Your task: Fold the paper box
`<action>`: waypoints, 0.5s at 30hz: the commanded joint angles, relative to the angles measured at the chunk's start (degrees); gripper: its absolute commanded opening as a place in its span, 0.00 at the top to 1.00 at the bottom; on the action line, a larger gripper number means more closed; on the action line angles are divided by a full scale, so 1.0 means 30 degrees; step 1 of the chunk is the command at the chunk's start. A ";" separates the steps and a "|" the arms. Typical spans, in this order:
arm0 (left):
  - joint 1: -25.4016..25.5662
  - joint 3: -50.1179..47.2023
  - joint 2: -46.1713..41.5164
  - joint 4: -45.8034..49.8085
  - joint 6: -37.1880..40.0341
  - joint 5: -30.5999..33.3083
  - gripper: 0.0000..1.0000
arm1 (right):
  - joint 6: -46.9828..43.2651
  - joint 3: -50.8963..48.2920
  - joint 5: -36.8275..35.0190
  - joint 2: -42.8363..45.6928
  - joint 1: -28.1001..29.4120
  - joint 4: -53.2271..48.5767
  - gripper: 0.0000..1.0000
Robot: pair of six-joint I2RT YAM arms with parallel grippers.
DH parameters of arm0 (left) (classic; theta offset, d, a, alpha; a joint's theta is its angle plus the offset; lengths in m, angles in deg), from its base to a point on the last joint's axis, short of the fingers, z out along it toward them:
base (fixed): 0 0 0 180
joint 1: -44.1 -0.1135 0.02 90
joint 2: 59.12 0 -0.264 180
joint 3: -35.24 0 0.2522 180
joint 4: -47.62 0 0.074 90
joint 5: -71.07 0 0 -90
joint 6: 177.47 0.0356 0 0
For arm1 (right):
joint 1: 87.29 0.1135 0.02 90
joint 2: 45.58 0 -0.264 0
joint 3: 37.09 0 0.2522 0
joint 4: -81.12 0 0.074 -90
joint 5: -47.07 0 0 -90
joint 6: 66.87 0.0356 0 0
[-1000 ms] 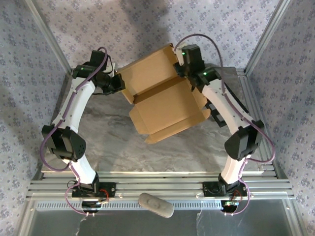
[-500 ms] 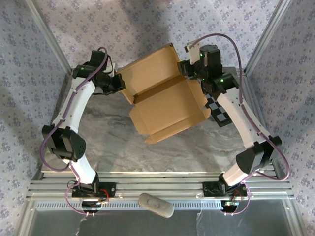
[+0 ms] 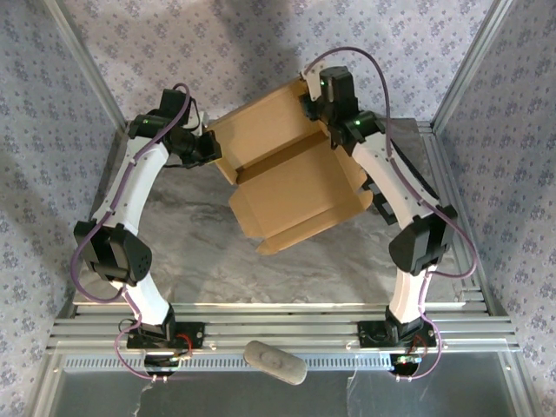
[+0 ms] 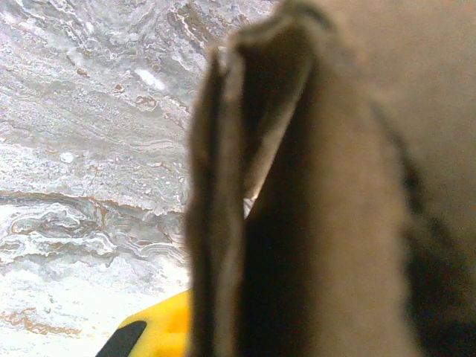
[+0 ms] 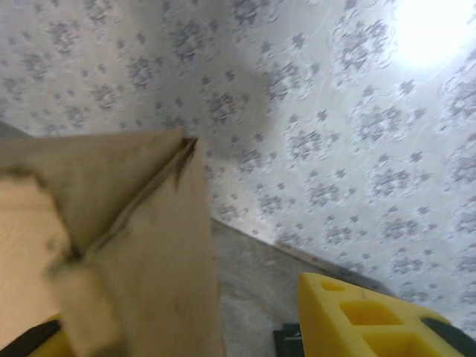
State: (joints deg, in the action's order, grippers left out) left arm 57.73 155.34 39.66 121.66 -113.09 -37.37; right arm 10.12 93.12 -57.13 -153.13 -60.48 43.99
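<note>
Fingers (image 4: 160,331) of the left gripper (image 3: 211,149) are pinching a doubled flap on the left edge of the tan-brown cardboard mailer box (image 3: 291,187), propping it tilted above the far half of the grey marbled table (image 3: 191,252). The right gripper (image 3: 310,100), yellow fingers (image 5: 357,320) spread, is straddling the box's far-right corner, apparently lining up a fold.

Lab rig: aluminium frame (image 3: 287,323), wallpapered walls (image 3: 156,43).

links: white shells are seen on the left arm (image 3: 130,187) and right arm (image 3: 391,178).
joints (image 3: 113,252): black housings.
cables (image 3: 343,49): purple, looped.
lights (image 3: 359,130): green.
fingers (image 5: 357,316): yellow, blocky, recessed.
</note>
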 commanded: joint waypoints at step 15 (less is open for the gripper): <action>0.0371 0.1015 0.0127 0.2631 -0.1476 0.4260 1.00 | -0.0787 0.0776 -0.9389 -0.0184 0.2706 -0.1648 1.00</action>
State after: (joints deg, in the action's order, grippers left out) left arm 58.65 155.50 39.66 123.93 -115.50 -31.64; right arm 6.36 93.60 -77.72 -155.49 -52.59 42.92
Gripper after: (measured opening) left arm 0.089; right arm 0.081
